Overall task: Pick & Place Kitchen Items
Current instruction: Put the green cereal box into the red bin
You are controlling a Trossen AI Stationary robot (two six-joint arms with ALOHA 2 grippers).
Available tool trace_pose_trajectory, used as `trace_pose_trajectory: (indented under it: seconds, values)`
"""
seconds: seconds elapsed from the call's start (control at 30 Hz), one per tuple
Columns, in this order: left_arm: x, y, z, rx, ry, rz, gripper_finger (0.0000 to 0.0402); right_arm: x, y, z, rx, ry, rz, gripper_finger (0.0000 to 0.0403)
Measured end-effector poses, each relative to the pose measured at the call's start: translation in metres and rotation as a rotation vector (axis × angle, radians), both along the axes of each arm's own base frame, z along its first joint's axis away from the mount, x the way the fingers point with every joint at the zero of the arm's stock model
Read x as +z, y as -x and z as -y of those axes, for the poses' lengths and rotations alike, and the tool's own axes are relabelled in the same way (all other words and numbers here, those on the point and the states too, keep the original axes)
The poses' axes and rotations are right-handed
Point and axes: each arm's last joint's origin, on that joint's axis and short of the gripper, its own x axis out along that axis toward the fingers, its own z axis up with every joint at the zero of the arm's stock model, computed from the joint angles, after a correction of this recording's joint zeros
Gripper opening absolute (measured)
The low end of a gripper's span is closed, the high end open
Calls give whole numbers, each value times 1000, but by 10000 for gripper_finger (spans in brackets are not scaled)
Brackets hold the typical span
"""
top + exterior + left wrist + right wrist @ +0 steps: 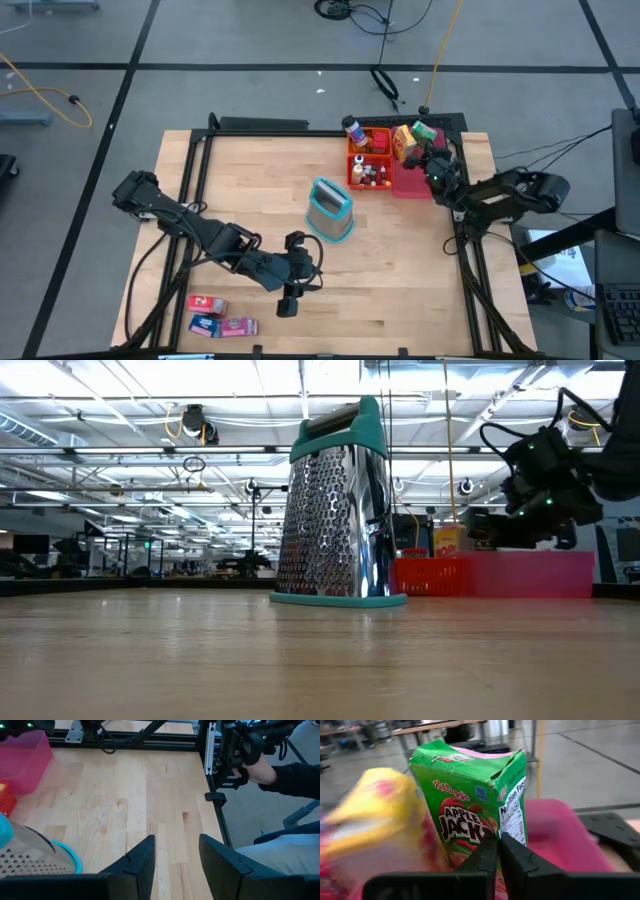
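- Right end effector [498, 851] sat over the pink tray [410, 183] at about 2 o'clock on the counter [400, 270]. Its two fingers were pinched together on a corner of the green cereal box [475, 802], which stood upright in that tray.
- Yellow box [375, 820] stood just beside the green one, touching or nearly so; it was blurred in the right wrist view.
- Orange tray [370, 160] lay against the pink tray on its 9 o'clock side and held small bottles and jars [373, 173]; one taller bottle [353, 131] stood at its far corner.
- Cheese grater [330, 209], teal-trimmed, stood upright near the counter's centre, well apart from both trays.
- Left end effector [176, 857] hovered high at about 6 o'clock, near the grater, fingers spread apart with nothing between them.
- Three small boxes [222, 316], red, blue and pink, lay together at about 7 o'clock near the counter's front edge.
- In the left wrist view a person's hand [260, 770] showed beyond the counter's edge, beside the right arm.
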Motion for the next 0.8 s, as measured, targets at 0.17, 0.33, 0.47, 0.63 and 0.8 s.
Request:
trace_pose_trajectory:
  seconds: [0.17, 0.33, 0.47, 0.63, 0.8]
  values:
    - [0, 0, 0, 3, 5, -1, 152, 4, -8, 7, 49, 5, -33, 30]
    - [0, 0, 0, 4, 6, -1, 152, 5, -8, 7, 47, 11, -39, 60]
    - [0, 0, 0, 5, 8, -2, 152, 5, -8, 7, 47, 12, -39, 81]
    - [0, 0, 0, 5, 8, -2, 152, 5, -10, 6, 76, 6, -37, 106]
    - [0, 0, 0, 6, 8, -2, 152, 5, -17, 0, 181, -2, -23, 129]
